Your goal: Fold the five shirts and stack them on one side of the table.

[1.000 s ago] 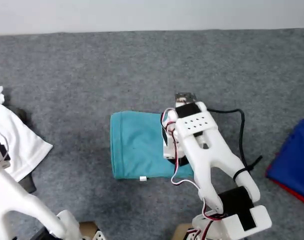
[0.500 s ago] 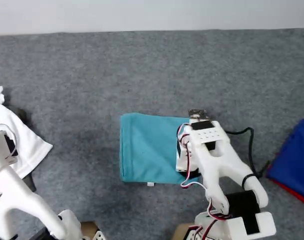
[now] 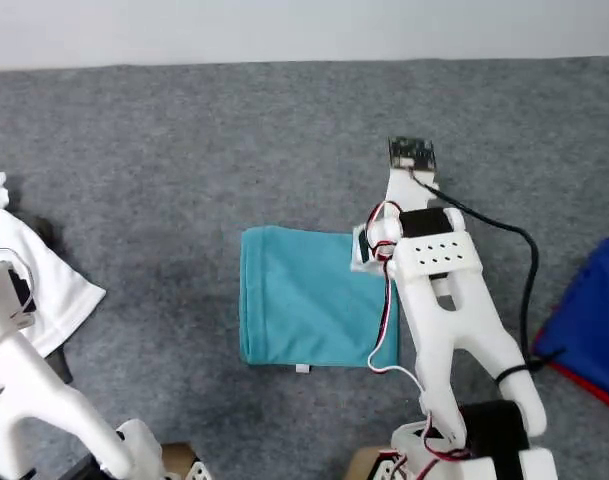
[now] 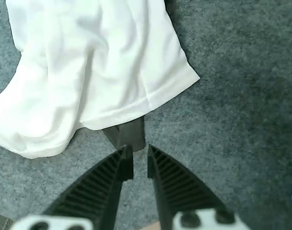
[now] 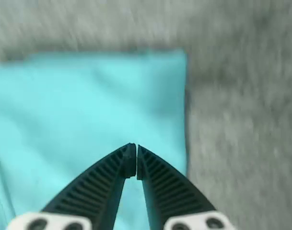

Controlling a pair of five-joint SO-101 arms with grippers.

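Note:
A teal shirt [image 3: 304, 298], folded into a rectangle, lies flat in the middle of the grey table [image 3: 184, 150]. My right arm [image 3: 439, 290] stretches over its right edge. My right gripper [image 5: 133, 160] is shut with nothing in it, hanging just above the teal shirt [image 5: 64, 110] near its edge. At the table's left side lies an unfolded white shirt [image 3: 39, 280] on top of a dark garment [image 3: 56, 368]. My left gripper [image 4: 140, 160] hangs above the hem of the white shirt [image 4: 88, 67] and a dark cloth corner [image 4: 126, 135], its fingers nearly touching and holding nothing.
A blue shirt [image 3: 592, 315] with a red one [image 3: 582, 382] peeking from under it lies at the right edge. The left arm [image 3: 24, 390] rises from the front left corner. A black cable [image 3: 529, 270] trails off the right arm. Bare grey felt spans the far half.
The teal shirt slid a little to the right with the right gripper, then stayed put. The right arm has since swung toward the far side, with its gripper shut and off the cloth.

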